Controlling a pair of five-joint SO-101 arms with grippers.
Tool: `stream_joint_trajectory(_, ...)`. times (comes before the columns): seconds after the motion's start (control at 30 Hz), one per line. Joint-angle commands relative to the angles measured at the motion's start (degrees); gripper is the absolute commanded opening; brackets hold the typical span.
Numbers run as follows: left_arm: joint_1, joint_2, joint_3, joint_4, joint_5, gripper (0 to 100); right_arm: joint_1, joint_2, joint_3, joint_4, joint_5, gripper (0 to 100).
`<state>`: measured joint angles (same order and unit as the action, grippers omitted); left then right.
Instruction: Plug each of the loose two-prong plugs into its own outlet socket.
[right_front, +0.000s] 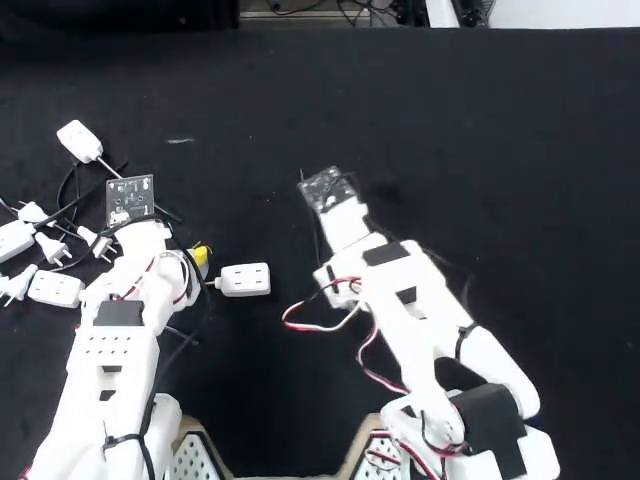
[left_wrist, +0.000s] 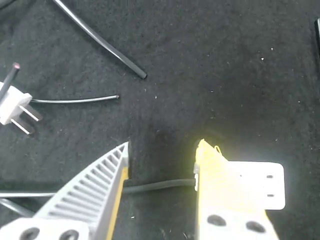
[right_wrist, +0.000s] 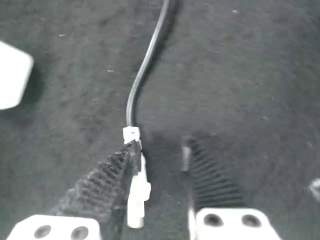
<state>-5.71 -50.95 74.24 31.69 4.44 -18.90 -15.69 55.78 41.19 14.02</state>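
**Two open jaws, no plug in a socket yet**

Shows from above a black desk (right_front: 500, 130), the left arm (right_front: 115, 340) beside a heap of white plugs and sockets (right_front: 50, 265), the right arm (right_front: 420, 320) near the middle. Places the left jaws wide apart, gripping nothing, astride a black cable (left_wrist: 155, 185) leading into a white outlet socket (left_wrist: 262, 185) just beside the yellow finger (left_wrist: 220, 195); probably lined up to steady that socket by its lead. Places the right jaws parted too, a slim white plug (right_wrist: 136, 195) on a grey cord (right_wrist: 145, 65) leaning against one finger (right_wrist: 100, 190), unclamped, seemingly set for a pinch. Adds, in the left wrist view, a loose two-prong plug (left_wrist: 15, 107), prongs bare, well apart from the socket. Gives overall layout from above; gives finger gaps and contents from the wrists, too small to judge overhead.
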Motion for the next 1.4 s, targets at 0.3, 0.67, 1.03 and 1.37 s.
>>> stream_joint_trajectory(0.3,-0.8,-1.2,-0.7,-0.9,0.1,22,-4.2,-8.1,1.2,3.7,3.2,10.9)
stream_joint_trajectory(0.67,-0.7,-1.2,-0.7,-0.9,0.1,22,-6.6,-8.4,5.1,-1.0,3.1,20.6)
stream_joint_trajectory(1.03,-0.9,-1.2,-0.7,-0.8,0.0,22,-6.4,0.4,-0.2,-1.7,0.0,8.8)
stream_joint_trajectory(1.37,-1.0,-1.2,-0.7,-0.6,0.0,22,4.0,-14.6,-0.8,6.8,-0.4,1.1)
